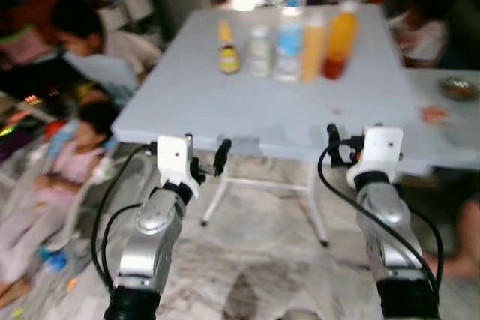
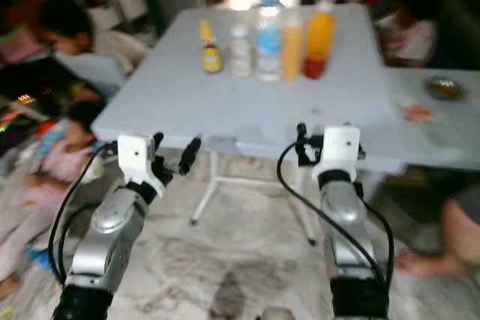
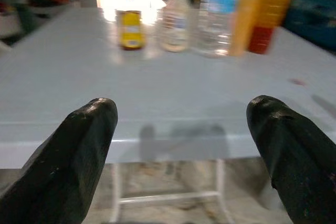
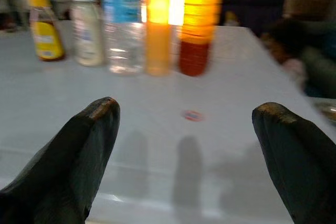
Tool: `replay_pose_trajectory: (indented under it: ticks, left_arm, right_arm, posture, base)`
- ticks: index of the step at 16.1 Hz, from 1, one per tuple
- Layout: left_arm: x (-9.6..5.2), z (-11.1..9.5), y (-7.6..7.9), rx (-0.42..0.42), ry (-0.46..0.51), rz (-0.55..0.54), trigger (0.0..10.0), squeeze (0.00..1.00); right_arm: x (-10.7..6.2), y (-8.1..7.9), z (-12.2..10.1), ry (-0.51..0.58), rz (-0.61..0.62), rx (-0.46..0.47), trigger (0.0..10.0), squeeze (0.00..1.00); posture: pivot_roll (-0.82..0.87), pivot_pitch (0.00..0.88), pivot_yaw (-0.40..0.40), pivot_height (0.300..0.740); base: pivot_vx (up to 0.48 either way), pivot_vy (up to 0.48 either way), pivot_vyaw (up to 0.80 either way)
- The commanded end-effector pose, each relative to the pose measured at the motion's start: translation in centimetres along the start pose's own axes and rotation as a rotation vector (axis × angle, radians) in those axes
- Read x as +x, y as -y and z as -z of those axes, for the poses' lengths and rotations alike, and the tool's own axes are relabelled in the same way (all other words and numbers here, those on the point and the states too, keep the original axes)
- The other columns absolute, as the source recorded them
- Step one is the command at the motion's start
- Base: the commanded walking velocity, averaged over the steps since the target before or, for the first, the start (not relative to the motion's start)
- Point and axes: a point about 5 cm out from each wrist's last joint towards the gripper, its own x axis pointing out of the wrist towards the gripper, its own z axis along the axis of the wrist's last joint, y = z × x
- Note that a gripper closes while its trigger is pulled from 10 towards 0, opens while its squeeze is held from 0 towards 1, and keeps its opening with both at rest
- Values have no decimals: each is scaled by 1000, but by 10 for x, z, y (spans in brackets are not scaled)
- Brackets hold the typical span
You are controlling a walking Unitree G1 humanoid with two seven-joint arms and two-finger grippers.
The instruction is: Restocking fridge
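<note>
A pale grey tabletop (image 1: 225,103) stood before the robot, and five containers stood upright in a close row toward its far edge. From the robot's left they were a yellow squeeze bottle (image 1: 228,49), a small white-capped bottle (image 1: 259,50), a clear water bottle with a blue label (image 1: 289,44), a slim orange bottle (image 1: 313,45) and a taller orange bottle with a red base (image 1: 339,40). The left gripper (image 1: 204,157) hung just short of the near edge of the tabletop, its fingers spread wide with nothing between them. The right gripper (image 1: 352,136) was raised at the same edge, likewise spread and empty. A person (image 1: 90,35) sat to the robot's left, and another (image 1: 71,166) sat leaning back nearer. The head views were blurred.
</note>
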Motion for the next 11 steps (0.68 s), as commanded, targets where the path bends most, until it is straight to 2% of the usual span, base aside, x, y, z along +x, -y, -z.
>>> replay_pose_trajectory:
  ticks: [1,3,11]
  left_arm:
    - [-1,0,-11,29,-5,-51,10000,0]
    - [0,1,-12,27,-8,-75,10000,0]
    - [3,2,-9,29,-3,-65,10000,0]
  right_arm:
    - [2,-13,-5,23,-48,17,10000,0]
    - [1,-16,-5,20,-74,19,10000,0]
    - [1,-20,-8,44,-104,-34,10000,0]
  posture:
    - [-76,0,71,740]
    - [-77,0,69,740]
    - [-80,0,61,740]
  base:
    - [371,304,0]
    - [292,379,0]
    - [0,429,0]
